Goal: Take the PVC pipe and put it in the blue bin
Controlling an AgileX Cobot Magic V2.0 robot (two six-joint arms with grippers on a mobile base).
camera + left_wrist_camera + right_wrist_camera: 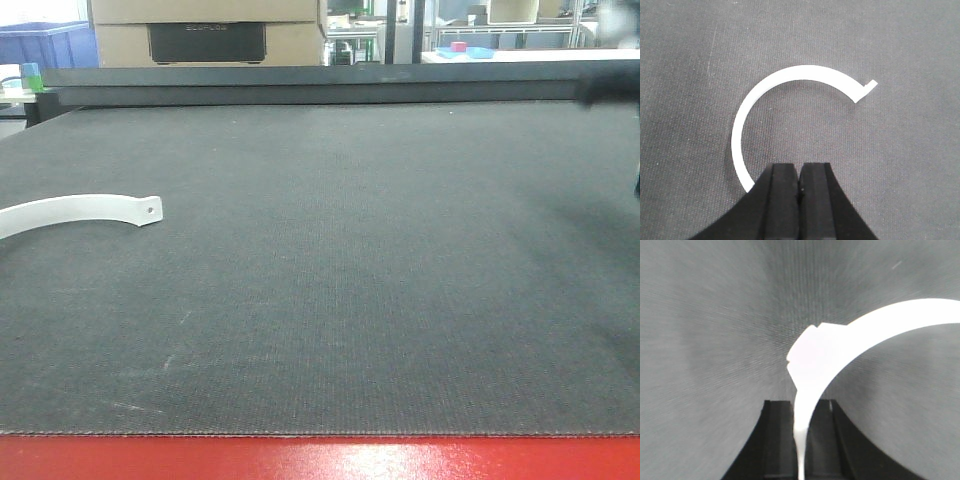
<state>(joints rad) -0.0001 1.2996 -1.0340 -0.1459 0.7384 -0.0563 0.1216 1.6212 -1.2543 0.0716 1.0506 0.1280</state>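
Note:
My right gripper (801, 412) is shut on a white curved strap (900, 315) that rises from between the jaws and arcs off to the right. Just above the jaws the strap meets a broader off-white lump (810, 357); I cannot tell whether this is the PVC pipe. The mat behind it is motion-blurred. My left gripper (800, 172) is shut with nothing in it, hovering over a second white strap (790, 75) that lies flat on the dark mat, its near end under the left finger. This strap (80, 212) shows at the left of the front view. A blue bin is in view behind the table.
The dark woven mat (340, 280) covers the table, with a red edge (320, 460) at the front. A dark blur of the right arm (610, 85) is at the far right. Behind the table are a blue crate (45, 45) and cardboard boxes (205, 30).

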